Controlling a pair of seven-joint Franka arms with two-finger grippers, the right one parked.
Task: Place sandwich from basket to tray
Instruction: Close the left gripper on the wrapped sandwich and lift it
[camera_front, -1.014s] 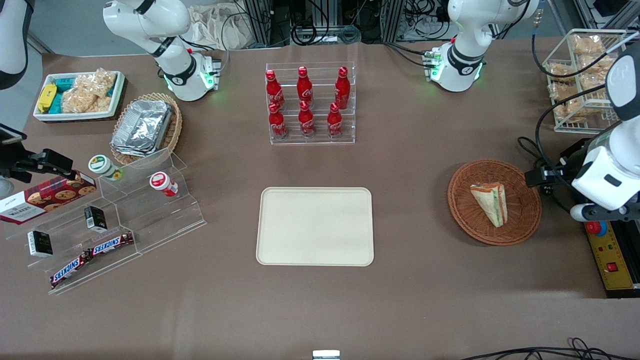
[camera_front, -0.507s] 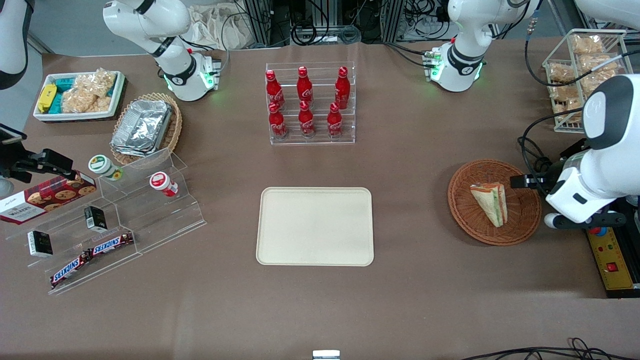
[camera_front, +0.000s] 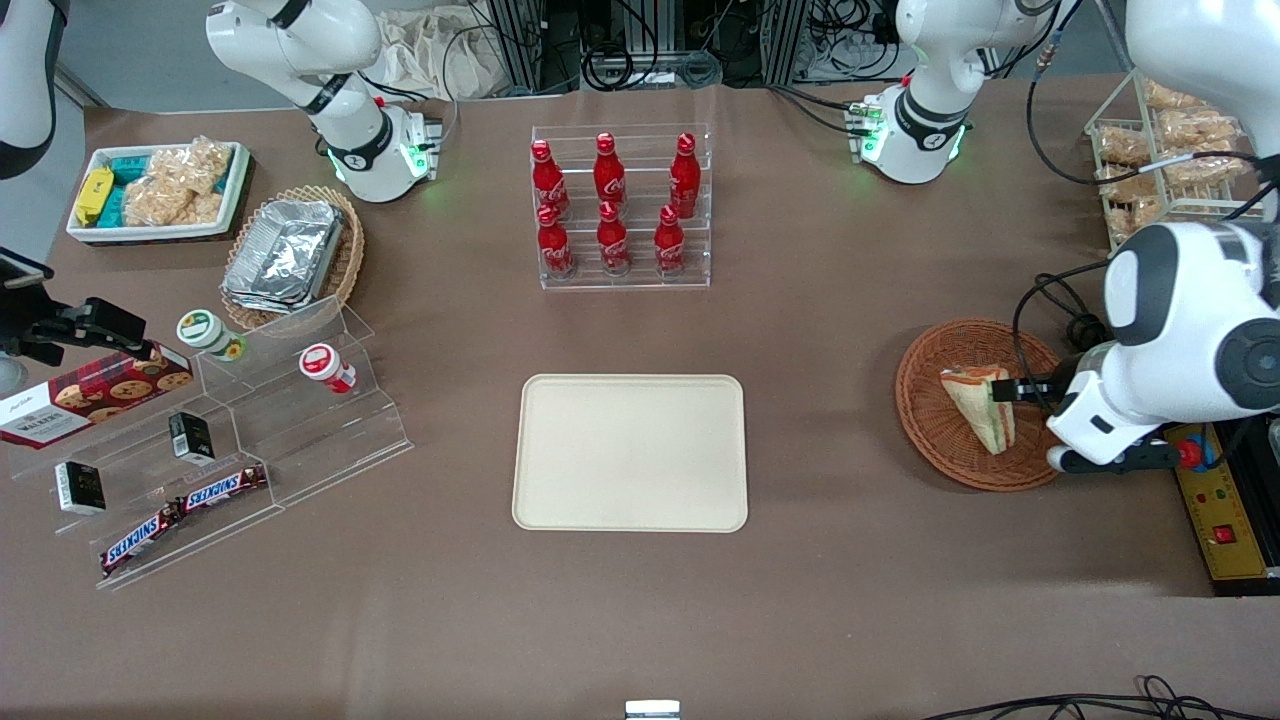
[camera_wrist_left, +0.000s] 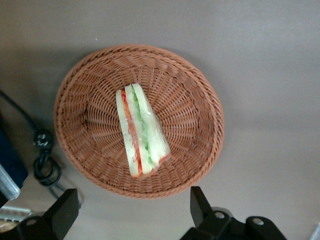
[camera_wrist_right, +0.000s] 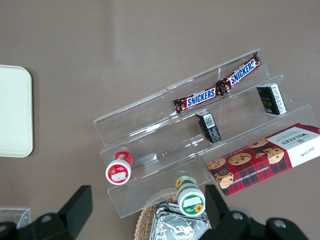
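Sandwich (camera_wrist_left: 141, 131) lies in the basket (camera_wrist_left: 197, 107), toward the working arm's end of the table. Gripper (camera_wrist_left: 131, 212) hovers above the basket, fingers (camera_wrist_left: 63, 213) spread wide, holding nothing (sandwich sits in line between them). Black cable (camera_wrist_left: 44, 160) coils just beside the basket rim. Tray (camera_front: 630, 452) sits bare mid-table, well apart from the basket; cola bottle rack (camera_front: 620, 208) stands farther from the front camera. Surface: brown tabletop (camera_front: 820, 330). A yellow control box (camera_front: 1222, 520) lies at the table edge near the basket.
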